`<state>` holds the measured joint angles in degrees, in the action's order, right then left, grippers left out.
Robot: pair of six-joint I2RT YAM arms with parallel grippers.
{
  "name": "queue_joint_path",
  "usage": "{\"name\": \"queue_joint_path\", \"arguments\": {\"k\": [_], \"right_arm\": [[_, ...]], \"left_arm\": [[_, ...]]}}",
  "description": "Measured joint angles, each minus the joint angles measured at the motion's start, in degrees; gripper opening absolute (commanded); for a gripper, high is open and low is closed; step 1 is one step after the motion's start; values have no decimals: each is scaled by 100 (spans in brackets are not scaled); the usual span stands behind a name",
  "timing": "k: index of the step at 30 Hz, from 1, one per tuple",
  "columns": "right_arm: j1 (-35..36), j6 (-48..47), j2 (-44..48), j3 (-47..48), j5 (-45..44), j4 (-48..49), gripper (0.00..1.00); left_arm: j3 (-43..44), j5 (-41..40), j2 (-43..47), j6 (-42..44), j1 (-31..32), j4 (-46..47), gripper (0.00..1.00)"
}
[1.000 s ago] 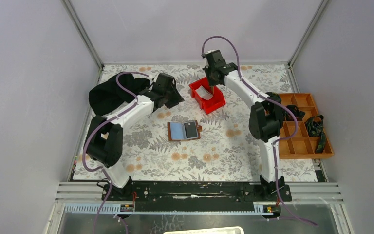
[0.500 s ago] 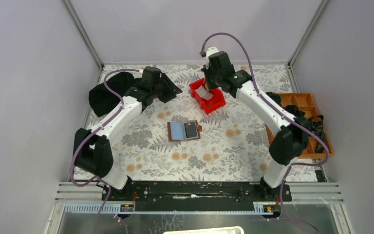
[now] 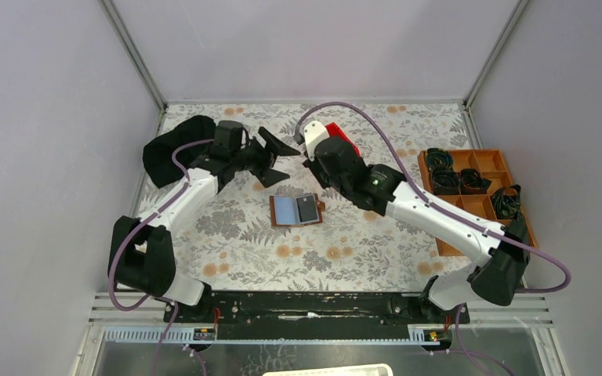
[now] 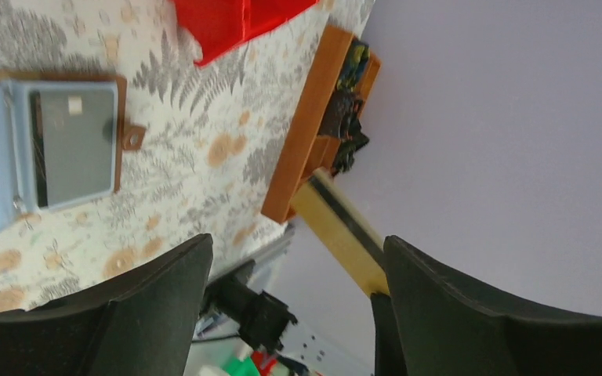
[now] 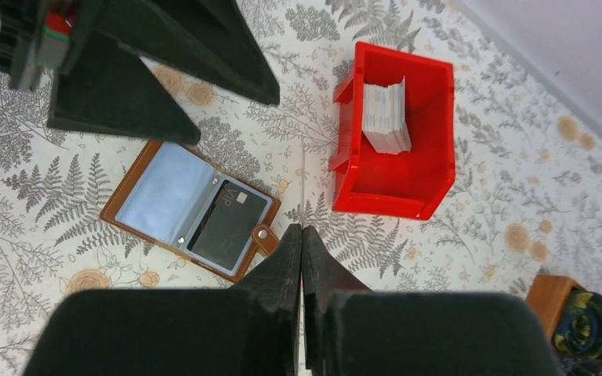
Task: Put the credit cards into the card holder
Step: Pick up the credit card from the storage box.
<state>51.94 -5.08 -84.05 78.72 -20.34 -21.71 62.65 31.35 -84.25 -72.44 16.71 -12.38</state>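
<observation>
The brown card holder (image 3: 296,210) lies open on the floral table, a light blue sleeve on its left page and a dark credit card (image 5: 227,223) in its right pocket. More credit cards (image 5: 384,117) stand stacked in the red bin (image 5: 431,168). My right gripper (image 5: 302,229) hangs above the holder's clasp, shut on a thin credit card (image 5: 303,184) seen edge-on as a pale sliver past the tips. My left gripper (image 3: 282,162) is wide open with nothing in it, just left of the right wrist and above the holder (image 4: 47,149).
An orange compartment tray (image 3: 478,231) with dark items sits at the right edge. A black cloth (image 3: 172,149) lies at the back left. The red bin (image 3: 343,135) is mostly hidden behind the right wrist in the top view.
My right arm swung up from the red bin toward the card holder. The left gripper opened wide and turned right toward it.
</observation>
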Motion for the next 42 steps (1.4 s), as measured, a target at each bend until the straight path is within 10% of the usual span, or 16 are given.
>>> {"name": "queue_joint_path", "arguments": {"k": [25,42], "right_arm": [[1080,-1392,162,-514,-911,800,0],[1519,-2177,122,-514,-929,898,0]], "left_arm": [[-848,1491,184,-1749,-68,1679,82],[-1617,2000,70,-2837,-70,3445,41]]}}
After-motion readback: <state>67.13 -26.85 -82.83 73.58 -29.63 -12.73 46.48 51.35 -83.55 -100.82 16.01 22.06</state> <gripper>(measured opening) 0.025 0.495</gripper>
